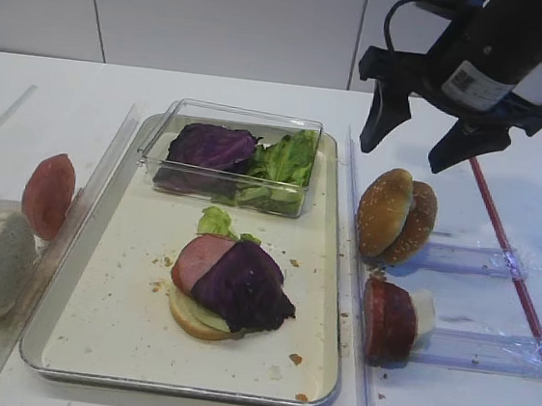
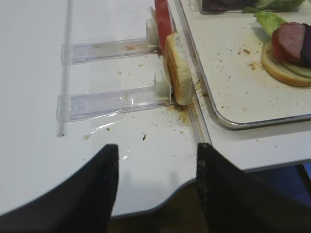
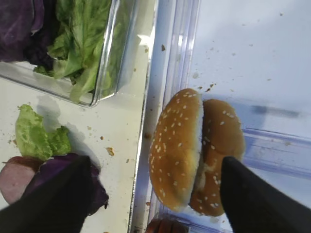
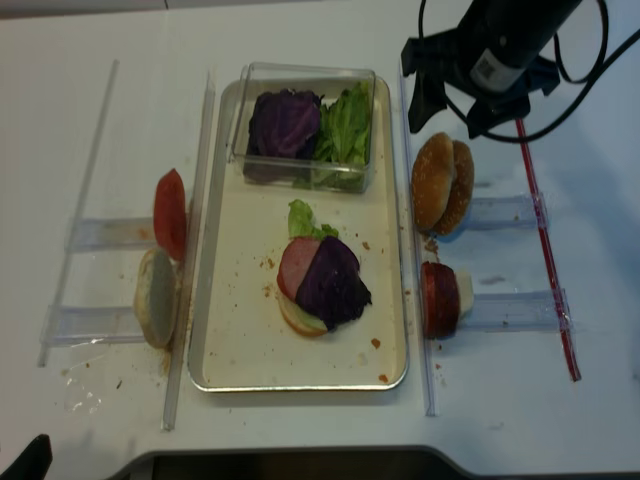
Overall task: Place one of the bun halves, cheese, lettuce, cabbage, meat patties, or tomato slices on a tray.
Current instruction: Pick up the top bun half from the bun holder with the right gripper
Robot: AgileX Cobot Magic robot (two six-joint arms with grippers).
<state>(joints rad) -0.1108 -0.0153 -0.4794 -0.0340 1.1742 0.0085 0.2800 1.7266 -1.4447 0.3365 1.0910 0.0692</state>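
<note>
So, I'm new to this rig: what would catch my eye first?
The half-built burger in the middle of the tray, topped with dark purple cabbage. Next, the right gripper, jaws open, hovering above the sesame bun halves standing right of the tray.

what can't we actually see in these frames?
- Left pincer: only its dark fingers show in the left wrist view; both high views leave it out, apart perhaps from a dark scrap at the realsense view's bottom left corner.
- Sesame bun halves: facing sides press together, hidden in every view.
- Stack on the tray: the cabbage leaf covers what lies under it.
- Right pincer: open, upper arm cut off by the frame's top.
</note>
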